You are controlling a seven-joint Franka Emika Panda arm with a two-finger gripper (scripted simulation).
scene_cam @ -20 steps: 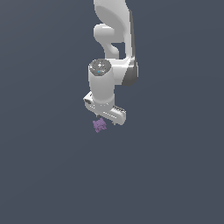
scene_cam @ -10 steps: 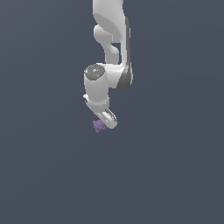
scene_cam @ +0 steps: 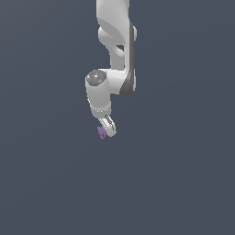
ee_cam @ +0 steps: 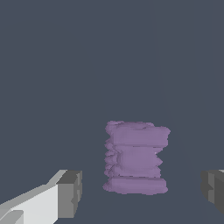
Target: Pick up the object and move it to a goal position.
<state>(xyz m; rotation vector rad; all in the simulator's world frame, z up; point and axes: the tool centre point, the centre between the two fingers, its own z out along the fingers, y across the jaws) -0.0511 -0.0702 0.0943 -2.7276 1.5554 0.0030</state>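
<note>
The object point(scene_cam: 101, 132) is a small purple ridged lump lying on the dark grey floor, just below the white arm's hand. In the wrist view the object point(ee_cam: 136, 158) stands between the two grey fingertips, with a clear gap on each side. One finger pad point(ee_cam: 70, 193) is closer to it than the other finger pad point(ee_cam: 213, 189). My gripper point(scene_cam: 107, 132) is low over the object and open, touching nothing. In the exterior view the hand is seen edge-on, so its fingers overlap.
A plain dark grey surface fills both views. The white arm point(scene_cam: 115, 55) comes down from the top of the exterior view. No other objects or markers show.
The hand has turned about its vertical axis, from broadside to edge-on in the exterior view, and the wrist has shifted slightly. The purple object has stayed in place.
</note>
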